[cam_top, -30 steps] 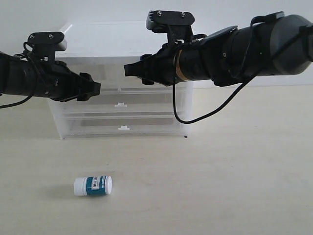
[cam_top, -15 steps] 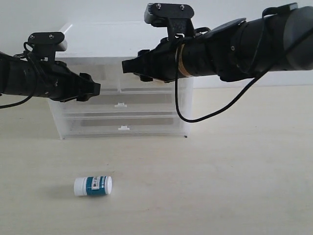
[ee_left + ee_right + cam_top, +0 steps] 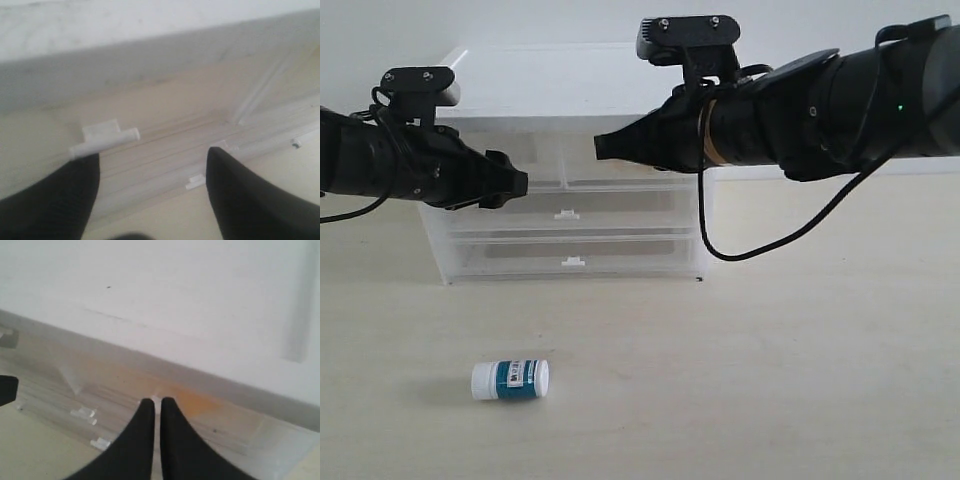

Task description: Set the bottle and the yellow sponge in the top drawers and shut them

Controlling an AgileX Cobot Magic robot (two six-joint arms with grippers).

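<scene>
Two top drawers (image 3: 546, 150) of the clear chest (image 3: 570, 70) appear pushed in, as do the lower drawers (image 3: 620, 250). Through the clear front of the right-hand top drawer a blurred yellow-orange patch shows: the yellow sponge (image 3: 197, 401), inside. The bottle (image 3: 510, 380) lies on its side on the table (image 3: 770, 350), well in front of the chest and well apart from both arms.

Change against half a second ago: the right gripper (image 3: 602, 147) has drawn back toward the right, away from the divider between the top drawers. Its tip now reads as one point instead of two spread fingers. Left arm and bottle unchanged.

Pose: the left gripper (image 3: 152, 157) is held level at the left top drawer, jaws parted, one finger (image 3: 65, 200) just beneath the white tab handle (image 3: 102, 140); contact cannot be told. The right gripper is held level, fingertips pressed together on nothing, aimed at the right top drawer front.
</scene>
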